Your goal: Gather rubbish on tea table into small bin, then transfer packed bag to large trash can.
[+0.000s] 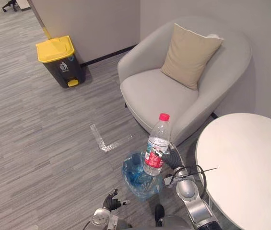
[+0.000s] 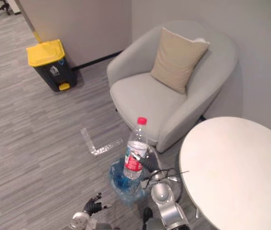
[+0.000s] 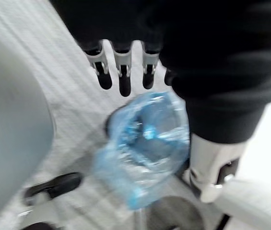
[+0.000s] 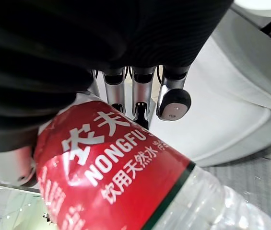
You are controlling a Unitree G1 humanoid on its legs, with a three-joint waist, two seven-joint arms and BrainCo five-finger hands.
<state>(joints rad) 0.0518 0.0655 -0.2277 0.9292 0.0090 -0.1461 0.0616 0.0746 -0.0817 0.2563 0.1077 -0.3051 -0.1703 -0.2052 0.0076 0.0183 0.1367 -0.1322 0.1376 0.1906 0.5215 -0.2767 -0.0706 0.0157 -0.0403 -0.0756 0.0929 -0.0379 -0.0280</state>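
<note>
Water bottle (image 1: 157,146): one, clear (red cap, red label), upright, held over the small bin
Right hand (image 1: 171,159): fingers curled round the bottle at its label
Small bin (image 1: 131,176): one, lined with a blue bag, on the floor between armchair (image 1: 154,91) and round table (image 1: 250,167)
Left hand (image 1: 112,201): low beside the bin, fingers relaxed, holding nothing
Large trash can (image 1: 61,62): one, yellow lid, well apart, by the wall
Cushion (image 1: 190,55): one, on the armchair

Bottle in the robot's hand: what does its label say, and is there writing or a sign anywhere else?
On the bottle in the right hand: white capitals and Chinese characters on a red label, a drinks maker's name, partly cut off at the view's edge.
On the large trash can with the yellow lid: a small white sign on its dark front, too small to read.
Nothing else carries writing.
</note>
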